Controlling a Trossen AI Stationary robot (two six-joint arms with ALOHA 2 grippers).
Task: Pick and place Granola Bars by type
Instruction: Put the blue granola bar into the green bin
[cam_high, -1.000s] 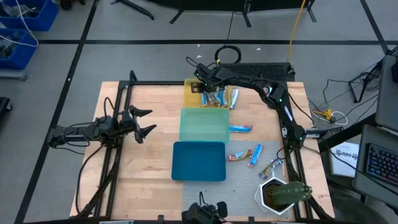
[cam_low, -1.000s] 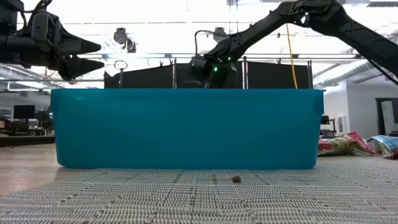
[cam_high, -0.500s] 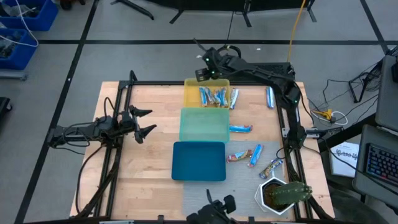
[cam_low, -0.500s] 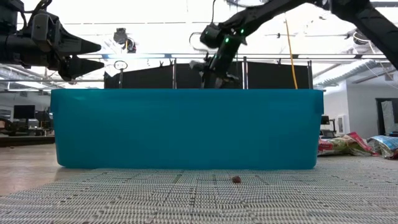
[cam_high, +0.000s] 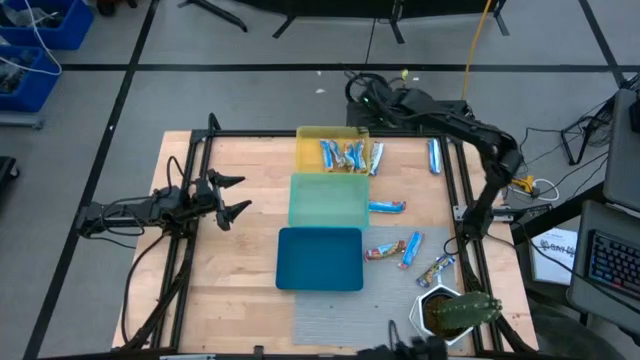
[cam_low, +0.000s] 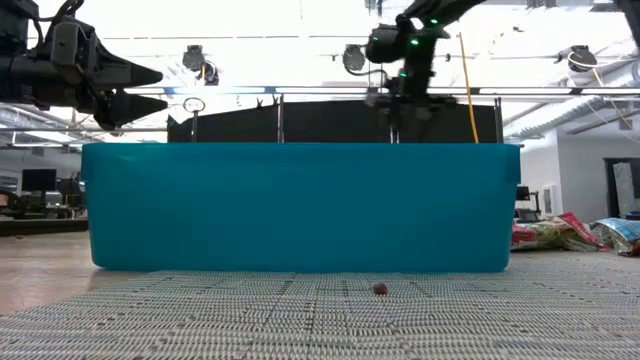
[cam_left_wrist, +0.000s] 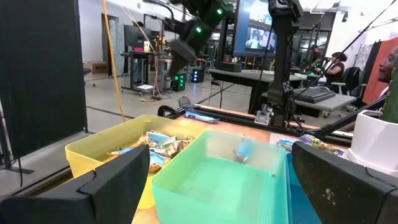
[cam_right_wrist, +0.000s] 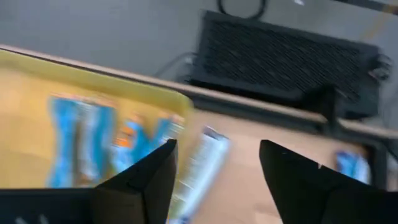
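Observation:
Several blue wrapped granola bars (cam_high: 345, 155) lie in the yellow tray (cam_high: 308, 150); the left wrist view shows them too (cam_left_wrist: 155, 143). One silver-blue bar (cam_right_wrist: 202, 163) lies against that tray's right side. Single bars lie on the table: one by the far right edge (cam_high: 434, 155), one beside the green tray (cam_high: 387, 207), and three right of the blue tray (cam_high: 411, 250). My right gripper (cam_right_wrist: 217, 180) is open and empty, raised over the table's far edge (cam_high: 366, 96) beyond the yellow tray. My left gripper (cam_high: 232, 196) hovers open at the table's left.
The yellow tray, green tray (cam_high: 328, 200) and blue tray (cam_high: 320, 258) stand in a row from far to near. The blue tray fills the low view (cam_low: 300, 205). A white pot with a plant (cam_high: 447, 313) stands at the near right corner. Black frame rails (cam_high: 190, 210) border the table.
My right gripper has risen from above the yellow tray and swung away toward the table's far right, past the far edge. The arm has cleared the far right part of the table, where a blue bar now shows.

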